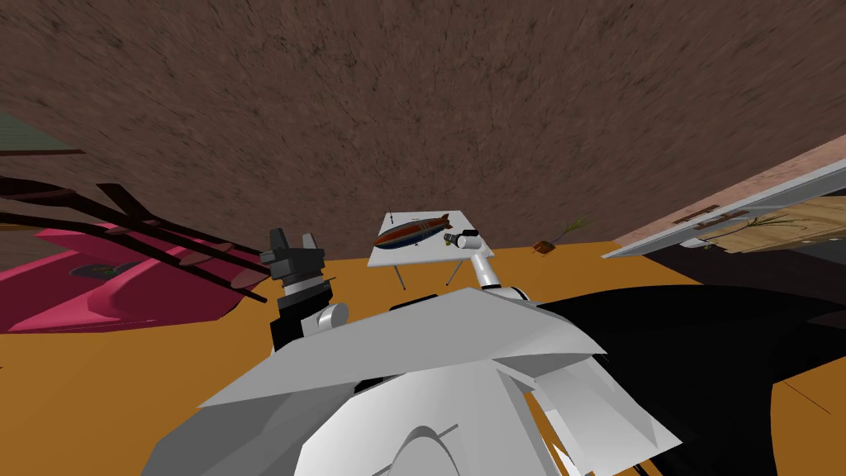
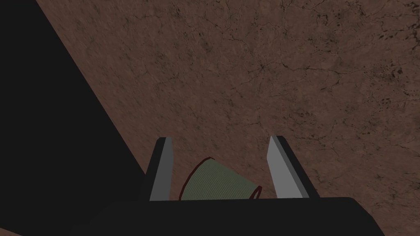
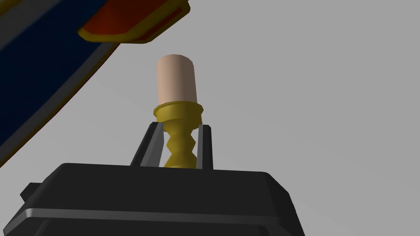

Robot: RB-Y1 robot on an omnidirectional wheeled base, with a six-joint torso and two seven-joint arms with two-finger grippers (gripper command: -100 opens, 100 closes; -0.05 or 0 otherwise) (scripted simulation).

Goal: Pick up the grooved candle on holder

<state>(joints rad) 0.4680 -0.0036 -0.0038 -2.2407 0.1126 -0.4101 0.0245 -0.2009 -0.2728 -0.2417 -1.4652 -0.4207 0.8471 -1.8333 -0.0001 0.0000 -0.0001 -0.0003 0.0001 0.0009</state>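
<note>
Yellow, brass-looking holder (image 3: 179, 112) with a flared collar and a zigzag grooved stem carries a smooth, pale pink-beige cylindrical candle (image 3: 176, 80), in line with the fingers. Right gripper (image 3: 181, 126) blades stand on either side of the stem, not closed on it, just below the collar. Candle sits at the near right corner of a small flat white table (image 1: 430, 254) with thin legs, whether touching it cannot be told, just beside the tail of a model airship (image 1: 411, 232): cigar-shaped hull, blue and red, yellow-trimmed fins. Right arm reaches forward to the table. Left gripper (image 1: 293, 235) is held up, well apart from the table, blades spread wide. A ribbed green cone (image 2: 217, 184) with a dark red rim shows between them. Mottled, cracked brown wall (image 2: 287, 73) behind, orange floor (image 1: 124, 372).
</note>
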